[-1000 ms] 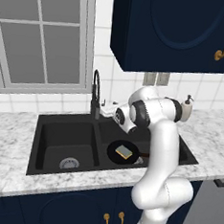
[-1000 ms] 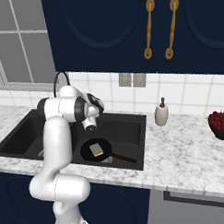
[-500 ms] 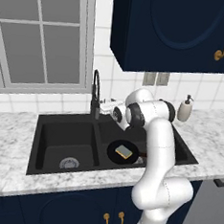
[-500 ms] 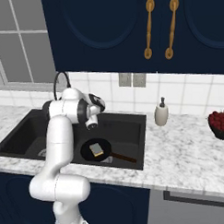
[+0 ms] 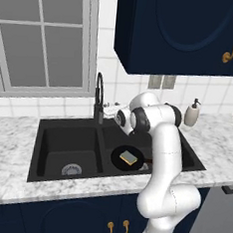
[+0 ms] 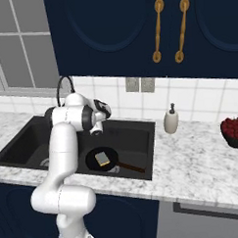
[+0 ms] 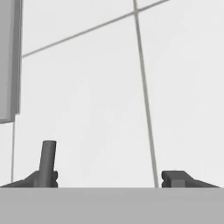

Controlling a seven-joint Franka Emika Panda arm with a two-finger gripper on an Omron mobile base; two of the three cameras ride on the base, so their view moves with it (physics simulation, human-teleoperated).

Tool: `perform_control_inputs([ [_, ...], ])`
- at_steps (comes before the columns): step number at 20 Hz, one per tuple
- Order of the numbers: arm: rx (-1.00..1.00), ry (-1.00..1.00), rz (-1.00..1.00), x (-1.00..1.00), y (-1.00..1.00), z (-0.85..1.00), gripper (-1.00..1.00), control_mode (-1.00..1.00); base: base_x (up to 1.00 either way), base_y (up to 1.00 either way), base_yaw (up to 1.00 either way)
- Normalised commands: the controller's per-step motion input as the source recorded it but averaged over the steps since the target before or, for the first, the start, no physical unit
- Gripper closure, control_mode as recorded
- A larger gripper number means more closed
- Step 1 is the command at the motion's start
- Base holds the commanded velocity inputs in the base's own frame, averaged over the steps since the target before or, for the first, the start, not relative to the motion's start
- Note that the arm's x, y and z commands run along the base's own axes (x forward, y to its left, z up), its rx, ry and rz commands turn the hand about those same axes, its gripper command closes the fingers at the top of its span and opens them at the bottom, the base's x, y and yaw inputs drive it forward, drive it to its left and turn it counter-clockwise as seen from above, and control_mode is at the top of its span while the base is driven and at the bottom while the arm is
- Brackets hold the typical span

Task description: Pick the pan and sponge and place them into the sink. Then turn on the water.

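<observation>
Now the double-basin sink sits in the marble bench, left basin bare but for its silver drain. The gooseneck faucet rises at the sink's back edge. The claw is released, fingertips wide apart, facing the tiled wall by the faucet. The pan lies in the right basin, the sponge inside it. A soap dispenser stands at the bench's back right.

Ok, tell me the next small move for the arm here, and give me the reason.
Probably ease the gripper toward the faucet lever and push it. The pan already lies in the sink with the sponge on it, so turning on the water is what remains. The hand view shows the fingers apart, facing the tiled wall, with a dark upright rod by one tip.
</observation>
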Motion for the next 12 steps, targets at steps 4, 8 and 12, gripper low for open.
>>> perform_control_inputs([
  [4, 0.03, -0.06, 0.0, 0.27, -0.01, -0.09, 1.0, -1.0, 0.0, 0.0, 0.0],
  [8, 0.06, -0.04, 0.0, 0.34, -0.18, -0.22, 1.0, -1.0, 0.0, 0.0, 0.0],
  [12, 0.12, -0.01, 0.0, 0.44, -0.34, -0.23, 1.0, -1.0, 0.0, 0.0, 0.0],
])
